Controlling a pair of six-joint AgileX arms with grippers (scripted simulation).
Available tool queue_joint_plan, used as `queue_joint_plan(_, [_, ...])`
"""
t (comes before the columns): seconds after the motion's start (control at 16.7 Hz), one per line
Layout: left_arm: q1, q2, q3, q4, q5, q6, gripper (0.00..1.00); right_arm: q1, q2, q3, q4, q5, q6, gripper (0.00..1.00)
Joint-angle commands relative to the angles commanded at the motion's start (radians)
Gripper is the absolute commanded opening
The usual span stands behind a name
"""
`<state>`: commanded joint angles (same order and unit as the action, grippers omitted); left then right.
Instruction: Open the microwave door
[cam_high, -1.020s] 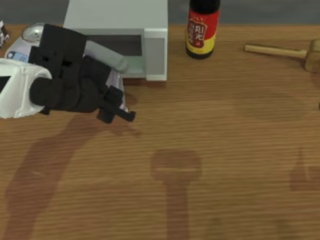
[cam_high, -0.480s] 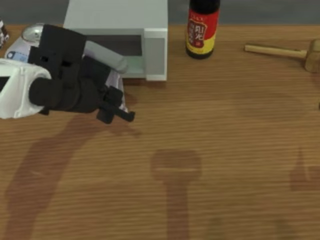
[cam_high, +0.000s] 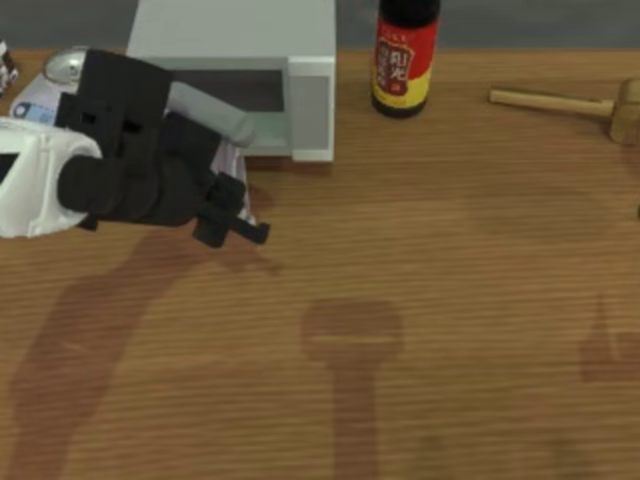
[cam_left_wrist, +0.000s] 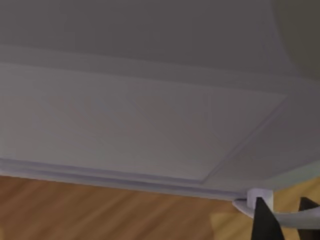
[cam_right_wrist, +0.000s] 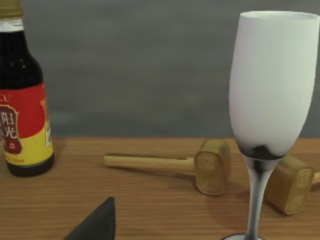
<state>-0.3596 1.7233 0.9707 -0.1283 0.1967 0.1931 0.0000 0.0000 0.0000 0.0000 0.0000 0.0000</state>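
Across the wooden table (cam_high: 450, 300), at the far edge left of centre, sits the microwave (cam_high: 235, 30), boxy and pale grey-white, cavity exposed to the top view. Swung out from its front toward the near-left, the microwave door (cam_high: 212, 112), seen as a grey slanted bar passing under the left arm's black wrist. Fills most of the left wrist view as a broad pale panel (cam_left_wrist: 140, 130), with wood grain below it. Just in front of the microwave, at the door's outer end, the left gripper (cam_high: 236, 215), fingers pointing toward the table's right; door handle strip lying right at the fingertips (cam_left_wrist: 262, 220), white edge touching them in the wrist view. Cannot tell whether those jaws are clamped or apart. Right of the microwave, near the far edge, a dark sauce bottle (cam_high: 405, 55) with a red and yellow label. Farther right, a wooden mallet (cam_high: 570, 105). Right gripper (cam_right_wrist: 95, 225) only a dark tip in its own wrist view, near a white wine glass (cam_right_wrist: 270, 100).
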Motion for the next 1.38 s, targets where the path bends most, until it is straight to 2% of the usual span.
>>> queue_joint_plan(0.36, [-0.006,0.000,-0.001,-0.001,0.009,-0.003,0.00,0.000,0.000,0.000,0.000,0.000,0.000,1.00])
queue_joint_plan(0.84, [0.036,-0.018,-0.018,-0.019,0.064,0.080,0.00,0.000,0.000,0.000,0.000,0.000,0.000,1.00])
queue_joint_plan(1.38, [0.037,-0.019,-0.018,-0.020,0.065,0.082,0.00,0.000,0.000,0.000,0.000,0.000,0.000,1.00])
